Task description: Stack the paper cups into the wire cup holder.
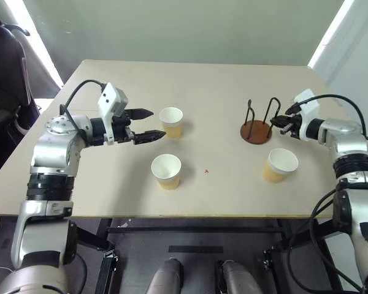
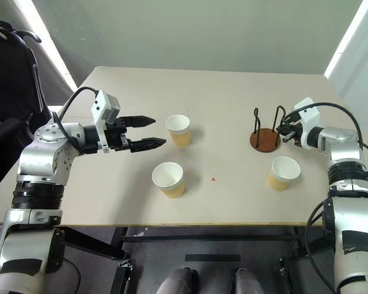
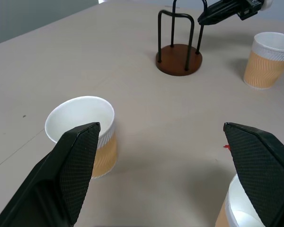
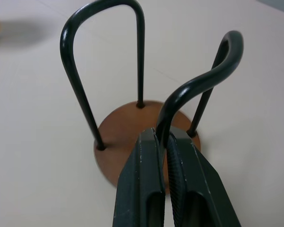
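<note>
The wire cup holder (image 1: 257, 125) stood upright on the beige bench (image 1: 221, 86), its reddish-brown disc base flat on the surface and its two black wire loops rising from it. No cup sat inside it.

The right tool (image 4: 164, 142) reached in from the holder's right side, and its two black fingers were pressed together on the nearer wire loop, clamping the wire between the pads well above the base. In the right wrist view that wire ran up from between the fingers and curved over, while the other loop stood free on the far side of the disc.

Three paper cups stood upright and separate on the bench, all open end up. One cup (image 1: 279, 165) was just in front of the holder and slightly to its right, close to the robot's right arm. A second cup (image 1: 171, 122) stood well to the left of the holder, about level with it. The third cup (image 1: 166, 171) stood left of the holder too, nearer the front edge of the bench.

The left tool (image 1: 148, 124) hovered above the bench just to the left of the second cup, its fingers spread wide apart and holding nothing. A small red speck (image 1: 207, 171) lay on the bench in front of the holder, towards the third cup.
</note>
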You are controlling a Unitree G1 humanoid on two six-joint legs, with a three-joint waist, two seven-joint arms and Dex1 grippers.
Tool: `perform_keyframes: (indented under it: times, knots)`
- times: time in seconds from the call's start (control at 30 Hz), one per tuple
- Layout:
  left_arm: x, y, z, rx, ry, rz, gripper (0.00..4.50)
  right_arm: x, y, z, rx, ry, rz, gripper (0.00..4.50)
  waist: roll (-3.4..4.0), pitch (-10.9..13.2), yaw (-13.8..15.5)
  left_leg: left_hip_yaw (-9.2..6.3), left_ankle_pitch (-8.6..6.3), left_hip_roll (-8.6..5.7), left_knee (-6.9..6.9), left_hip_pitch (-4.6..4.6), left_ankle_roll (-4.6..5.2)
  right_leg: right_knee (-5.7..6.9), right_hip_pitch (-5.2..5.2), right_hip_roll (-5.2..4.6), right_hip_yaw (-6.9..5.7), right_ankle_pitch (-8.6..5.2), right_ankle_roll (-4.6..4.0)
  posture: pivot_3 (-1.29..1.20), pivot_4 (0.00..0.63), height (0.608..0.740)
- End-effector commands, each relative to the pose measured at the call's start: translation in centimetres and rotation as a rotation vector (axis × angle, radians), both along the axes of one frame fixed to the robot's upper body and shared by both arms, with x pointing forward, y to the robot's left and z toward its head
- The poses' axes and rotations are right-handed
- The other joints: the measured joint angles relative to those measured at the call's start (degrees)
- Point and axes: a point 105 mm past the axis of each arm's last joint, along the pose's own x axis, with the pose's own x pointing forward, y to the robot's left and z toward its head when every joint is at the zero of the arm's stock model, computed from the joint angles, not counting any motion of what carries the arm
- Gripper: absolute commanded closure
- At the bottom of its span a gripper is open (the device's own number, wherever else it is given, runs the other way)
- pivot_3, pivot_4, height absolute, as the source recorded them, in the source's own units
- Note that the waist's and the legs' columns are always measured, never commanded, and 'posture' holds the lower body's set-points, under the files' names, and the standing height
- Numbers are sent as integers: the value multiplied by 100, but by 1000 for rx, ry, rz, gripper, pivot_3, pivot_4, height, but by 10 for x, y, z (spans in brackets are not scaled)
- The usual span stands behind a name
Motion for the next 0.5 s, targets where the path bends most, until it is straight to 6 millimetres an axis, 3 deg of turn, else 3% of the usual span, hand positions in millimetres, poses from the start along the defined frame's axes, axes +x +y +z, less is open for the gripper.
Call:
perform_keyframes:
  times: [0.03, 0.3, 0.5]
  knots:
    - [-2, -2, 13, 18, -40, -16, 0, -7, 8, 32, 26, -61, 77, 4466, 0, 0, -3, 0, 0, 0, -2, 0, -1, 0, -1, 0, 0, 0, 0, 0, 150, 740]
    - [-2, 0, 12, 30, -33, -25, 0, -37, 46, 50, 82, -50, 229, 4466, 0, 0, -1, 0, 4, 0, -9, -2, -7, -5, -3, 1, -1, -2, -3, 0, 150, 740]
    - [-2, -2, 10, 29, -25, -36, 0, -60, 70, 44, 101, -41, 251, 4466, 0, 0, 1, -1, 8, 0, -5, 2, -11, -4, 1, 1, -2, -3, -4, 0, 150, 740]
